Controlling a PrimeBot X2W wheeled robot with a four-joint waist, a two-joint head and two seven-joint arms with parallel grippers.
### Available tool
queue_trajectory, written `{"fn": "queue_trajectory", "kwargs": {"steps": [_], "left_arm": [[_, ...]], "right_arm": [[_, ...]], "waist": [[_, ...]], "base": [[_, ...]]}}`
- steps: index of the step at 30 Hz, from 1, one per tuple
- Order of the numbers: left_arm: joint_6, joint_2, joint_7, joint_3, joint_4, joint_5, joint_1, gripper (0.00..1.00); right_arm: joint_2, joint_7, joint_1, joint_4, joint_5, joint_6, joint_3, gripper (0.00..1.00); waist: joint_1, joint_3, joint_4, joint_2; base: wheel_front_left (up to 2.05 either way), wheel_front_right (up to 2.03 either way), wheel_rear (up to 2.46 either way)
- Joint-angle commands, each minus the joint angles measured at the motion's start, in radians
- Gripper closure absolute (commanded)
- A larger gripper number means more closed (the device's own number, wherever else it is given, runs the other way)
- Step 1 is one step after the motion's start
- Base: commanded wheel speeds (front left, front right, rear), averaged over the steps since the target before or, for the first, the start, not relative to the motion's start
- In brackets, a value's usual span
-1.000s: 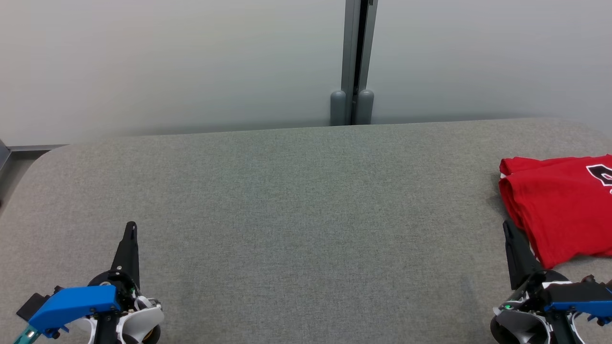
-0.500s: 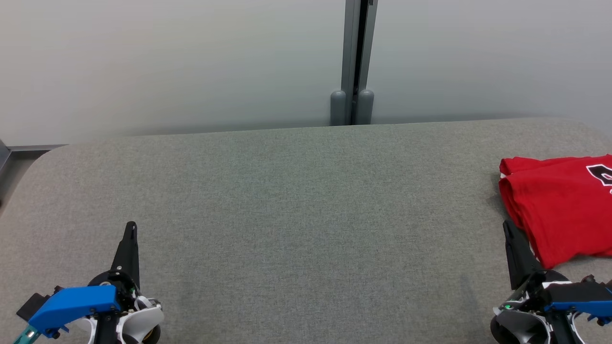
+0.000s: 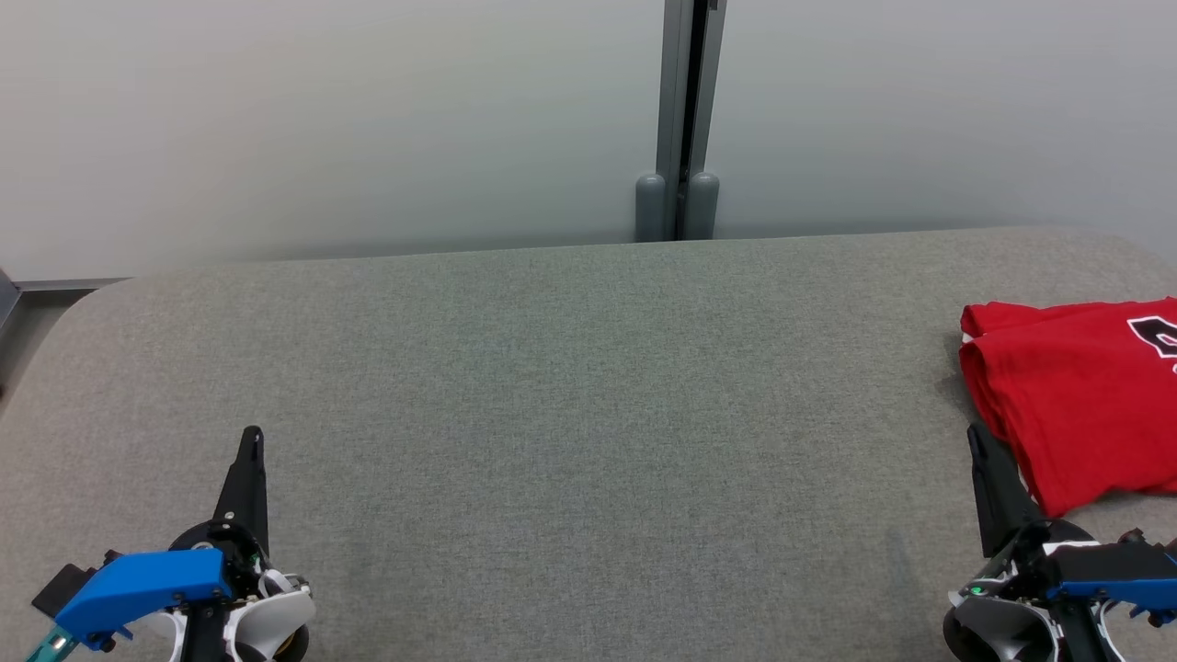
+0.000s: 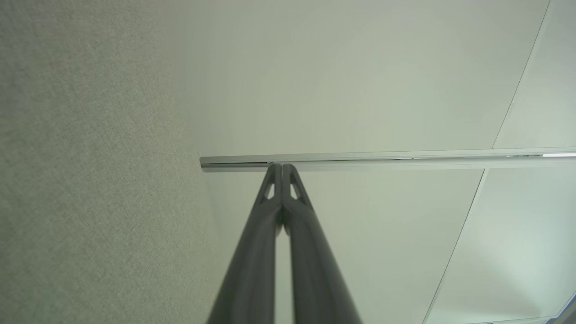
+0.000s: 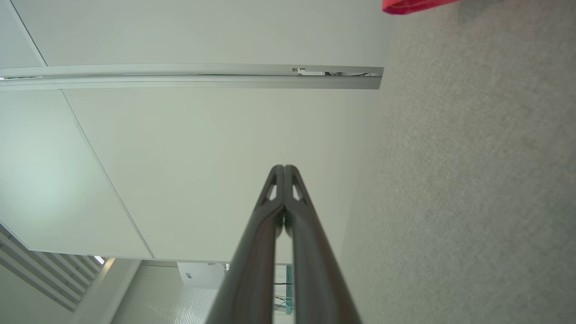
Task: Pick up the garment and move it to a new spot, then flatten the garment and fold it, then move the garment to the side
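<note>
Left gripper (image 3: pixel 251 434) sits low at the near left of the grey fabric table (image 3: pixel 588 386), its two dark fingers pressed together on nothing, tips pointing toward the pale wall (image 3: pixel 322 119). Behind the table's middle a grey post (image 3: pixel 681 119) stands upright against that wall. At the far right the folded red garment (image 3: pixel 1076 395) lies on the table, cut off by the picture's edge, and the right gripper (image 3: pixel 977 437), fingers likewise pressed together and empty, sits just beside its near-left edge.
</note>
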Motion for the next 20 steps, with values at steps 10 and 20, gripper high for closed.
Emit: {"fn": "queue_trajectory", "kwargs": {"steps": [10, 20], "left_arm": [[-0.004, -0.002, 0.004, 0.002, -0.004, -0.003, -0.010, 1.00], [-0.004, -0.002, 0.004, 0.002, -0.004, -0.003, -0.010, 1.00]], "right_arm": [[-0.005, 0.003, -0.014, -0.003, 0.003, 0.000, -0.002, 1.00], [-0.005, 0.003, -0.014, -0.003, 0.003, 0.000, -0.002, 1.00]], "waist": [[0.0000, 0.000, 0.000, 0.0000], [0.0000, 0.000, 0.000, 0.0000]], "base": [[0.00, 0.00, 0.00], [0.00, 0.00, 0.00]]}}
